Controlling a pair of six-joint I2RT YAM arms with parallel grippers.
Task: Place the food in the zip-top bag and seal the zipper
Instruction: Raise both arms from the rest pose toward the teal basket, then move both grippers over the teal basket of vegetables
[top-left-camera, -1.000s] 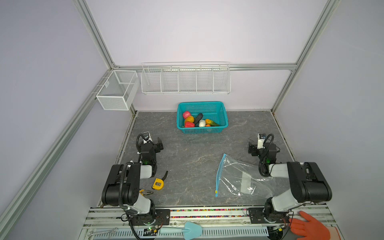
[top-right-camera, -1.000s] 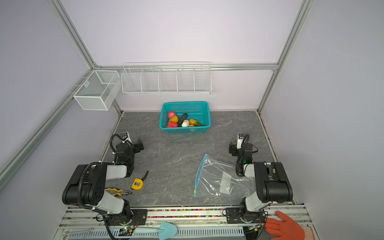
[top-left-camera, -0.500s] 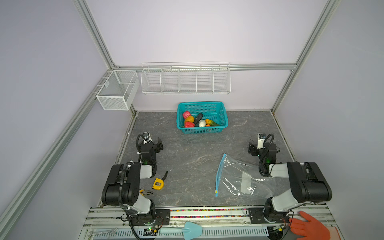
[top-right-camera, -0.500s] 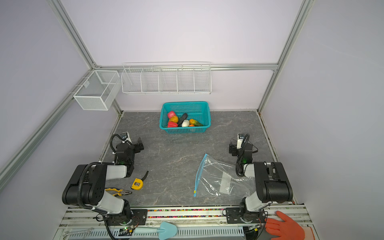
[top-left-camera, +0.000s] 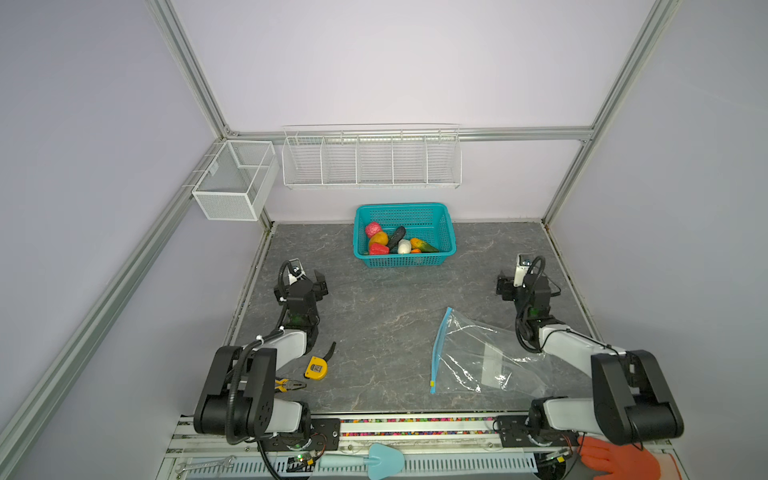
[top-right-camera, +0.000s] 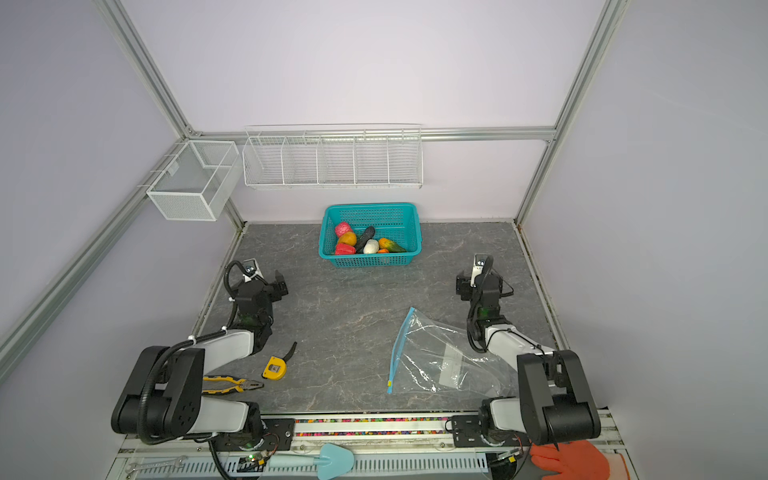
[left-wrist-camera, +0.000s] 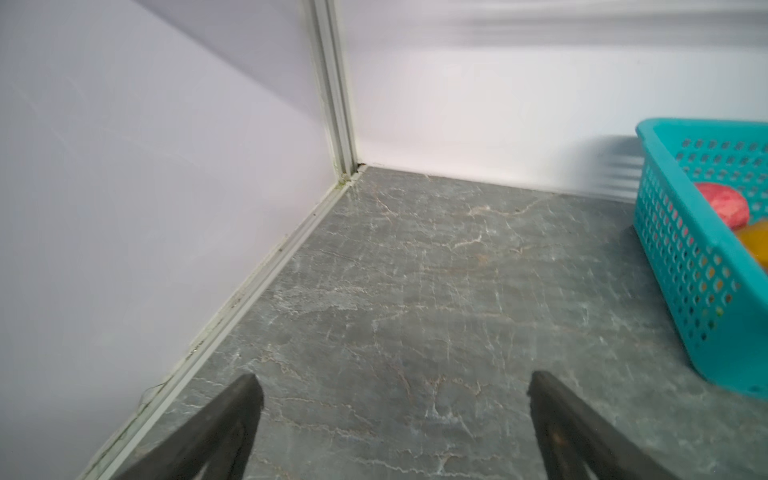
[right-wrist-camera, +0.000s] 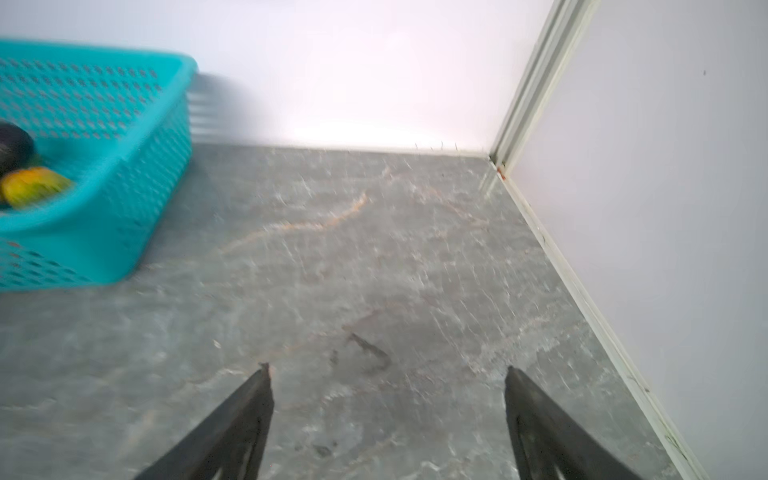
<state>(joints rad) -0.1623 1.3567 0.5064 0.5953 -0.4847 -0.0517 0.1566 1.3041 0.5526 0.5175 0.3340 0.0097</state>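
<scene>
The food (top-left-camera: 390, 243) (top-right-camera: 361, 243), several small red, pink, orange, white, dark and green pieces, lies in a teal basket (top-left-camera: 401, 206) (top-right-camera: 370, 206) at the back middle. The clear zip-top bag (top-left-camera: 490, 361) (top-right-camera: 449, 361) lies flat at the front right. Its light-blue zipper (top-left-camera: 438, 345) (top-right-camera: 398, 345) faces the middle, with a yellow slider (top-left-camera: 432, 382) at the near end. My left gripper (top-left-camera: 309, 286) (left-wrist-camera: 392, 386) stands open over bare floor at the left. My right gripper (top-left-camera: 515, 286) (right-wrist-camera: 386, 374) stands open just behind the bag. Both hold nothing.
A yellow tape measure (top-left-camera: 316, 368) and pliers (top-left-camera: 289, 385) lie by the left arm. White wire racks (top-left-camera: 370, 160) hang on the back wall. An orange-gloved hand (top-left-camera: 619, 459) rests at the front right edge, a pale blue trowel (top-left-camera: 374, 459) at the front middle.
</scene>
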